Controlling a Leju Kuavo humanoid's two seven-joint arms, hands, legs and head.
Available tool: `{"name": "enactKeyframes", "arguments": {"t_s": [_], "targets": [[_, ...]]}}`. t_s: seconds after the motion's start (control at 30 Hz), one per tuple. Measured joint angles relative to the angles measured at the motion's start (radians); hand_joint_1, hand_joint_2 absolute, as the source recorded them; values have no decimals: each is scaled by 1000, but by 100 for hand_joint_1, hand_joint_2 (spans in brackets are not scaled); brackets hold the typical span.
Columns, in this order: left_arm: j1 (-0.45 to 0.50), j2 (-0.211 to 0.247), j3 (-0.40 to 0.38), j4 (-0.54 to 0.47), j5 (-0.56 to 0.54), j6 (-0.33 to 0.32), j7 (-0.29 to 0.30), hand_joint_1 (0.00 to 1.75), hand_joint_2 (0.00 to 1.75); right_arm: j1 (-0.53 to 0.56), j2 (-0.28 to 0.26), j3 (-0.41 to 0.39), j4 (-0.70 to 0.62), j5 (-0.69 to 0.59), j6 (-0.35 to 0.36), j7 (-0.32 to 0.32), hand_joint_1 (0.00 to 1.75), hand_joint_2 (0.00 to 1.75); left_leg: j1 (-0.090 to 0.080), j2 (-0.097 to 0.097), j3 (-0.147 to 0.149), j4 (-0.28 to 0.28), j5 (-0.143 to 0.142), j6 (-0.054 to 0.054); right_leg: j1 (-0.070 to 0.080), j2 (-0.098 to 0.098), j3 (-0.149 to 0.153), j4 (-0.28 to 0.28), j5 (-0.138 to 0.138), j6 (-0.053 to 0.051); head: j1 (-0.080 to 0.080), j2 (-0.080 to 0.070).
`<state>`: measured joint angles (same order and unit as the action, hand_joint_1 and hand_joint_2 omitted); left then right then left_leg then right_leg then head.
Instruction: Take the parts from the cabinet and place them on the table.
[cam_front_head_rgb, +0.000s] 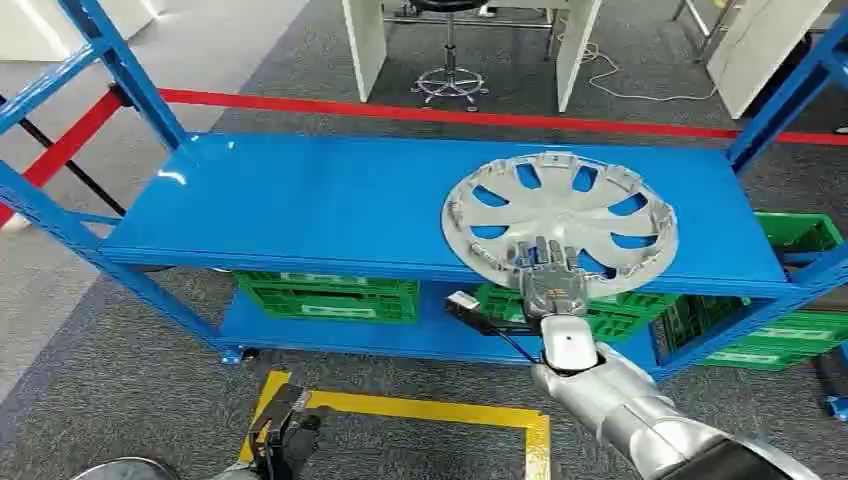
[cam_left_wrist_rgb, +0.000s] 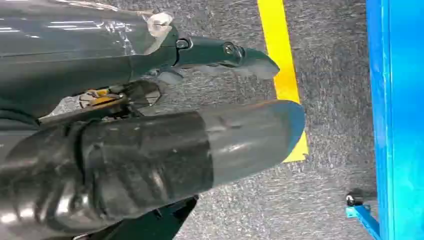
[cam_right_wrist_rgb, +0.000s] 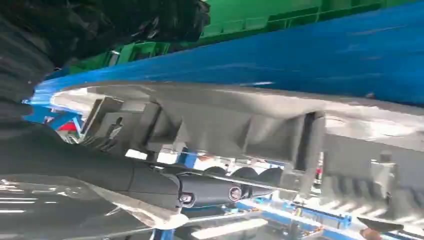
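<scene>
The right hand (cam_front_head_rgb: 549, 277) grips the near rim of the silver hubcap (cam_front_head_rgb: 560, 218), which lies beyond it, dished face up; round, no long axis. The left hand (cam_front_head_rgb: 283, 428) hangs empty, fingers loosely apart.

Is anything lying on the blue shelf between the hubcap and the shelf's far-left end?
No. In the head view the blue shelf is bare from the silver hubcap leftward; the right robot hand touches the hubcap's near rim.
</scene>
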<state>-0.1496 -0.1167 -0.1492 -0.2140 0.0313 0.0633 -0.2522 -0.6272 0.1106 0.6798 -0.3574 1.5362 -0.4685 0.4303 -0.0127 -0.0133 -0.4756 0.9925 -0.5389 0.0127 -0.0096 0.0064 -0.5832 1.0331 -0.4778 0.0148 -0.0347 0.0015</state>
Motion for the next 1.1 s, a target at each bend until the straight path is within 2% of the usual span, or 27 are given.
{"name": "enactKeyframes", "arguments": {"t_s": [0.3, 0.33, 0.37, 0.77, 1.1], "targets": [[0, 0, 0, 0, -17, 2, 3, 0, 0, 4, -5, -33, 3, 32, -50, 74, 0, 175, 0, 0, 0, 0, 0, 0, 0, 0, 0, 0, 0, 0, 0, 0], [-1, 0, 0, 0, -19, 2, 5, 0, 0, 4, -8, -39, 4, 33, -55, 83, 150, 175, 0, 0, 0, 1, 0, 0, 0, 0, 0, 0, 0, 0, 0, 0], [-1, 0, 0, 0, -19, 2, 8, 0, 0, 4, -9, -42, 4, 34, -55, 89, 175, 175, 0, 0, 0, 1, 0, 0, 0, 0, 0, 0, 0, 0, 0, 0], [-3, -8, 1, 0, -24, 1, 18, 0, 0, -2, -14, -53, 5, 35, -47, 102, 175, 175, 0, 1, 0, 1, 0, 0, 0, 0, 0, 0, 0, 0, 0, 0], [-7, -14, 18, 0, -30, 1, 14, 0, 0, 5, -14, -44, 5, 35, -149, 93, 175, 175, 0, 0, 0, 1, 0, 0, 0, 0, 0, 0, 0, 0, 0, 0]]}}
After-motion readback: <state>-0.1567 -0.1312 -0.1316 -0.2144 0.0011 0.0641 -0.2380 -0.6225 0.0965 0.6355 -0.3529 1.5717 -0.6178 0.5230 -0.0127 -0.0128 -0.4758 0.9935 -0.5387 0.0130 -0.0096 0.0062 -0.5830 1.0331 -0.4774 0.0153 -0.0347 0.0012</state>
